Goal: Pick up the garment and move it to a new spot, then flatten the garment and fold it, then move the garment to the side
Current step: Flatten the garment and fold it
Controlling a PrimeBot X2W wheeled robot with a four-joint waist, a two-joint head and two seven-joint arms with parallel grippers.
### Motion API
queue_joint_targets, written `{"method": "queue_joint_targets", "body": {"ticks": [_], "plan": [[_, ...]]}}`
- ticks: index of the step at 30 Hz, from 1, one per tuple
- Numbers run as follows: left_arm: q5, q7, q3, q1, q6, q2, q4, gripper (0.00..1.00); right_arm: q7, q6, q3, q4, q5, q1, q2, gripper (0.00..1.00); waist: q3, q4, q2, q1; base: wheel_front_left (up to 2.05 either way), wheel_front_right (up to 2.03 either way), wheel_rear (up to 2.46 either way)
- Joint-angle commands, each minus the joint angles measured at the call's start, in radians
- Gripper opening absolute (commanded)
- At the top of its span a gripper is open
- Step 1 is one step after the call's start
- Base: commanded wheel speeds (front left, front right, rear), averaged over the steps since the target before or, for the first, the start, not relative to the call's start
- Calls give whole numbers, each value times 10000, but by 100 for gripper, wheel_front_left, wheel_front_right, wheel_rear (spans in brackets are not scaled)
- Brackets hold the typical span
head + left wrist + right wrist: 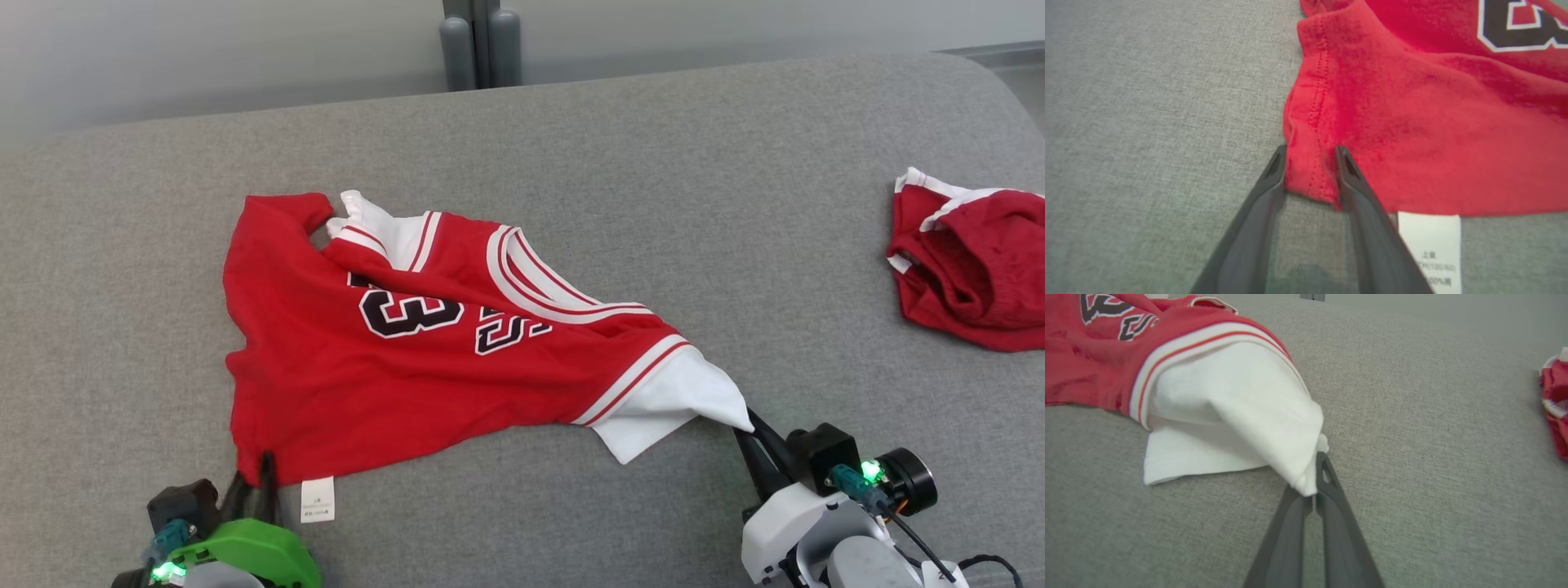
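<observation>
The red cloth jersey [326,376] lies on the grey table top, around its middle; right claw [1310,486] clamps its white sleeve [1229,400]; left claw [1310,157], apart around the hem [1310,181], should shut firmly before lifting.

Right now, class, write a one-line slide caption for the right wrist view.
Right gripper shut on the white sleeve of a red jersey lying on a grey fabric surface.

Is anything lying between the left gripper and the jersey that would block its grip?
Nothing visible does. The left gripper has its fingers on either side of the jersey at its red hem corner, with only that cloth between them. The white label lies beside one finger, outside the gap.
</observation>
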Motion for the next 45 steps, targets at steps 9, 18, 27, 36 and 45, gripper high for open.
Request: {"method": "queue_joint_targets", "body": {"ticks": [9, 18, 27, 36, 45], "plan": [[-355, 45, 14, 287, 20, -8, -1024, 0, -15, -16, 1542, -981, 2150, 166, -31, 0, -317, 133, -1, 0, 0, 0, 0], [-954, 45, -116, -144, 20, 374, -3205, 0, -15, -15, 2533, -2914, 5779, -449, -470, 0, -885, 151, -1, 0, 0, 0, 0], [-2335, 45, -994, -1818, 20, 1719, -4969, 0, 94, -15, 2118, -4688, 9797, -2048, -1356, 0, -1175, 34, -1, 0, 0, 0, 0], [-3622, 1141, -1397, -4034, 20, 3137, -6778, 0, 1168, -10, 673, -5891, 11474, -3798, -1816, 0, -839, -75, -1, 0, 0, 0, 0], [-4050, 2016, -1598, -5601, 31, 3506, -6400, 0, 2190, -8, -28, -5019, 9928, -5909, -1127, 0, 853, -316, -1, 0, 0, 0, 0]]}}
